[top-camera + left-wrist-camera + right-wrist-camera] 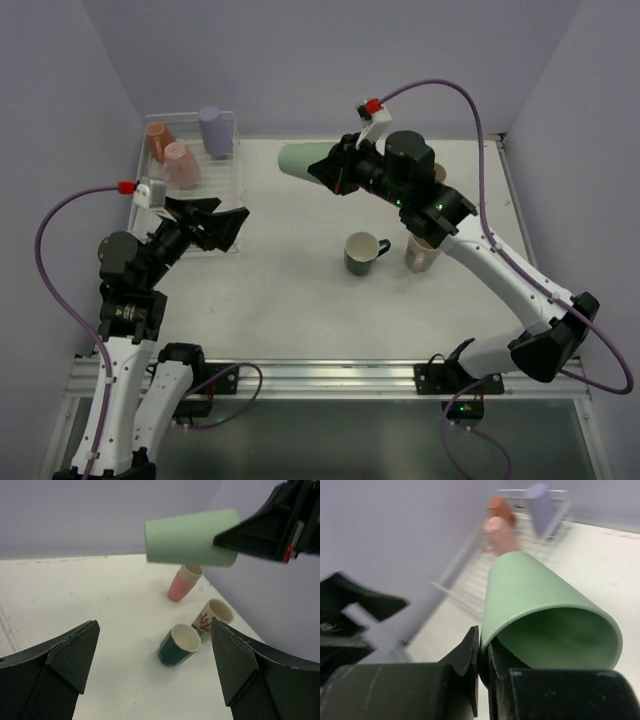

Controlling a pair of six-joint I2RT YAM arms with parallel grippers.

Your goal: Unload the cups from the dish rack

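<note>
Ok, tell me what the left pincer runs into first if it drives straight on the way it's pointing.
Most likely the green tumbler in the right pincer. The dark green mug on the table stands below that line. Depth is hard to judge.

Left end effector [222, 216] spread wide; right end effector [334, 172] pinched closed.
</note>
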